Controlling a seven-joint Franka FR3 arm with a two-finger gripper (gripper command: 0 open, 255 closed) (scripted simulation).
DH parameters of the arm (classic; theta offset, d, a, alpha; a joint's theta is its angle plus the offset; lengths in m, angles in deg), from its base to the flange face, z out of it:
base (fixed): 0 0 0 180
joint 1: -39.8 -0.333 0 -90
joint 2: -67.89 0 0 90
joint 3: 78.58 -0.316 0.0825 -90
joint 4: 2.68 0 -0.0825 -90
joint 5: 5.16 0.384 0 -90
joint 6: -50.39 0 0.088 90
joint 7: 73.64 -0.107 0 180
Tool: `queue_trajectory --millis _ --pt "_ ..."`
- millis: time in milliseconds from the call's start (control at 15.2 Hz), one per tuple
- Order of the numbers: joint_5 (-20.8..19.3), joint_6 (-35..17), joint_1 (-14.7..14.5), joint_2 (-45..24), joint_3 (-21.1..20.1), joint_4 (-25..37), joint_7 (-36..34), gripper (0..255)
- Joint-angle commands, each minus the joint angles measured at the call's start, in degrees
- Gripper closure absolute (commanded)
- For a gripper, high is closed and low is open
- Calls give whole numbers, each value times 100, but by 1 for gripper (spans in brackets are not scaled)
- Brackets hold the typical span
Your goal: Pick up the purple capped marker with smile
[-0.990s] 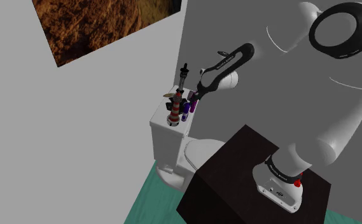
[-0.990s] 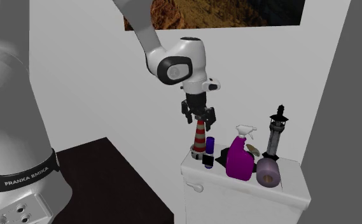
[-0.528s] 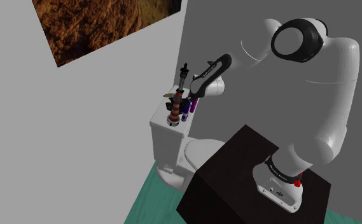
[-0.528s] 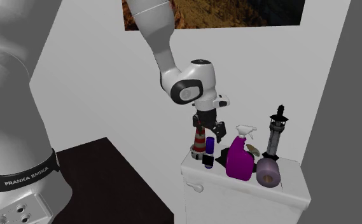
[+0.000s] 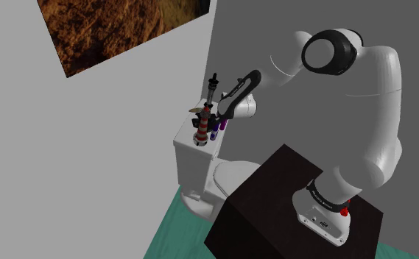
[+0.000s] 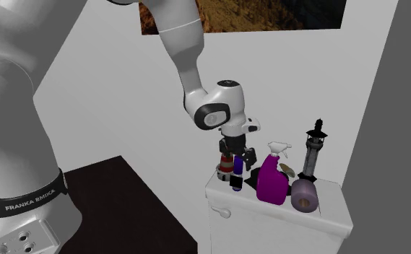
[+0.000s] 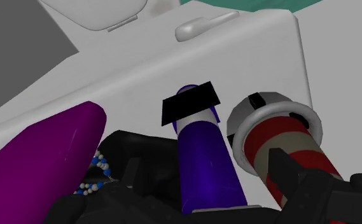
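In the second exterior view the white arm reaches from the upper left down to the toilet tank (image 6: 269, 216) at lower centre. On its lid, leftmost, stands a red-and-white striped lighthouse figure (image 6: 225, 164). Just right of it the black gripper (image 6: 238, 161) hangs with fingers spread, the upright purple marker (image 6: 237, 172) between them; whether they touch it I cannot tell. Further right come a purple spray bottle (image 6: 271, 182), a purplish roll (image 6: 305, 195) and a dark lighthouse model (image 6: 313, 153).
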Motion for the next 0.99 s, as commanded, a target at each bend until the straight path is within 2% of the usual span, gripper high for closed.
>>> queue_trajectory --millis 0,594,924 --pt "3 -24 12 -35 -12 14 8 255" --pt "1 -16 10 -35 -9 22 6 255" --pt "-38 245 -105 364 123 -125 -69 255"
